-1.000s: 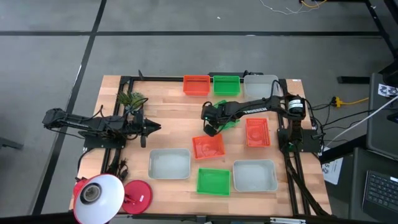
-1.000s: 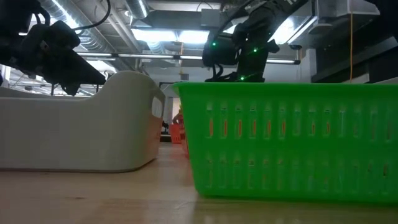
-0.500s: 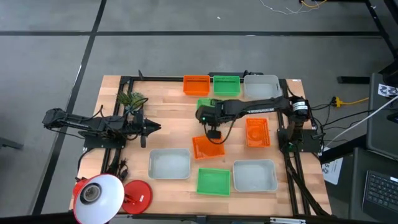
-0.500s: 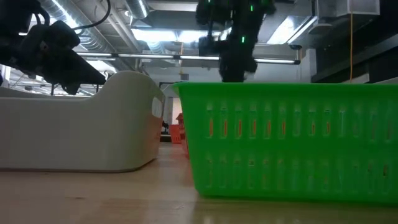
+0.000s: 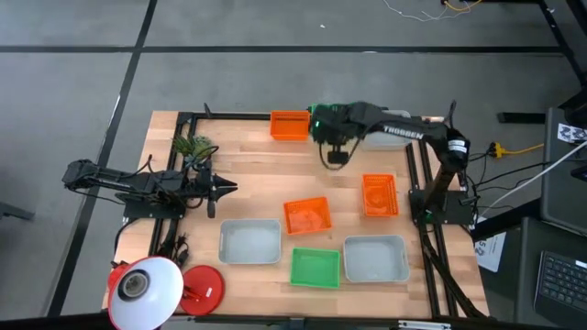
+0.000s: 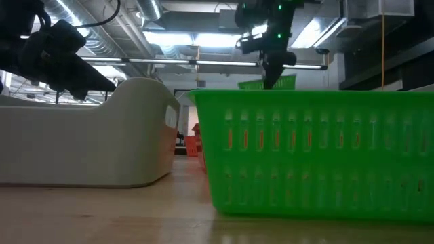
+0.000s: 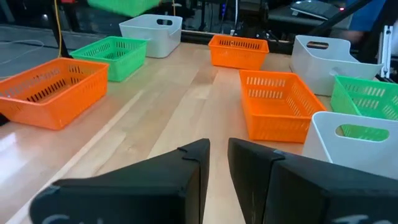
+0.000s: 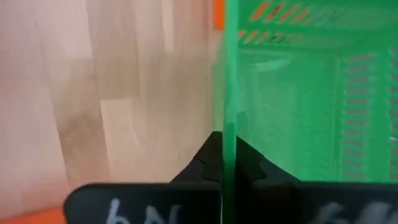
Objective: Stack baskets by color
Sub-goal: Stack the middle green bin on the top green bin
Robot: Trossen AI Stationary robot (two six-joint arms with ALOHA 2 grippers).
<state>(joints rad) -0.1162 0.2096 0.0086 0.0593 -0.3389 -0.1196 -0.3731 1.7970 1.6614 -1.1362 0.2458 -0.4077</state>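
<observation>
Baskets lie scattered over my worktop; the one I am carrying is a green basket (image 8: 292,93), pinched by its wall between the closed fingers of the right gripper (image 5: 336,156), as the right wrist view shows plainly; in the low view that same basket hangs tilted under the gripper, clear of the worktop; the right arm (image 5: 404,133) reaches flat and long from its base at the right edge across to the far edge, its wrist over the far row; that row holds an orange basket (image 5: 290,125) and, beside the arm, a grey-white basket (image 5: 385,139), partly hidden; nearer the middle sit a second orange basket (image 5: 306,216) and a third orange basket (image 5: 380,194) by the right edge; along the near edge stand a grey-white basket on the left (image 5: 249,242), a green basket at the near edge (image 5: 315,268) and another grey-white basket on the right (image 5: 376,258); the left gripper (image 5: 227,189) waits over the left side, arm stretched level toward the centre, fingers slightly parted and holding nothing; a red-and-white lamp (image 5: 151,289) stands at the near left corner.
</observation>
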